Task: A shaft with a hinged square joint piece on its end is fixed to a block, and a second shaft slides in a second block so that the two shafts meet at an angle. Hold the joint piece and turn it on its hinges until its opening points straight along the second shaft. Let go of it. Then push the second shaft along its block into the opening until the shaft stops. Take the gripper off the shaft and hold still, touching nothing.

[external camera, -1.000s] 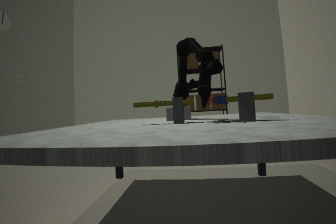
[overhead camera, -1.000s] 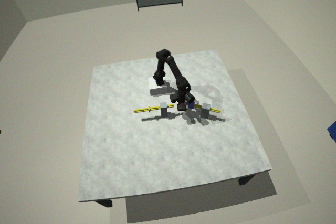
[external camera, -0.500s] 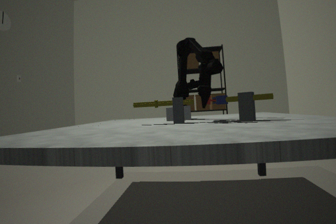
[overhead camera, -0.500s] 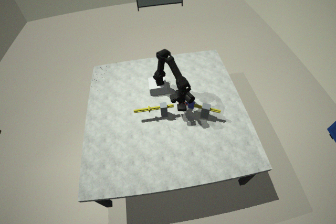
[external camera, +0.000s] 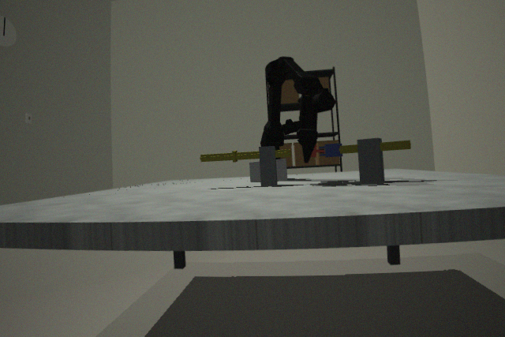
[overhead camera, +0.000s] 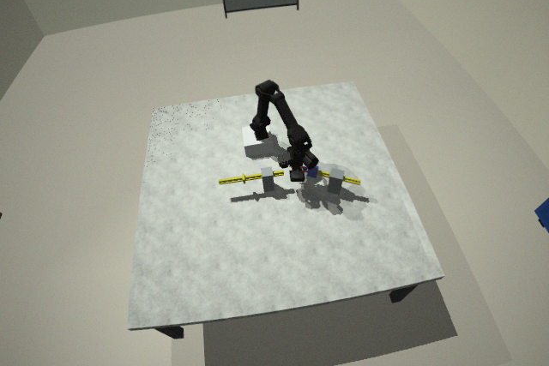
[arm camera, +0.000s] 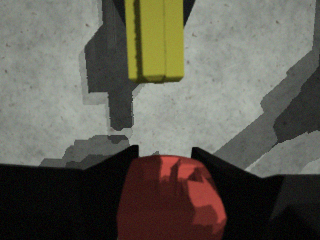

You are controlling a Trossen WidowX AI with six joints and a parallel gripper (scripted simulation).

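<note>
The red joint piece [arm camera: 170, 210] [external camera: 314, 151] is between the two black fingers of my gripper [arm camera: 165, 151] [external camera: 306, 157], which is shut on it. Its opening cannot be made out. A blue part [overhead camera: 312, 171] [external camera: 333, 149] joins it to the first yellow shaft [overhead camera: 352, 181] [external camera: 395, 145], which runs through the right grey block [overhead camera: 335, 183] [external camera: 370, 162]. The second yellow shaft [overhead camera: 232, 181] [external camera: 215, 158] [arm camera: 155, 40], with a collar, passes through the left grey block [overhead camera: 267, 181] [external camera: 267, 168]. Its near end stands short of the joint piece, with a gap between.
The pale table [overhead camera: 266, 264] carries both blocks. A white box [overhead camera: 252, 150] [external camera: 255, 172] stands at the arm's base, behind the left block. The shafts run above the table at either side of my gripper. A shelf rack [overhead camera: 262, 1] stands on the floor behind.
</note>
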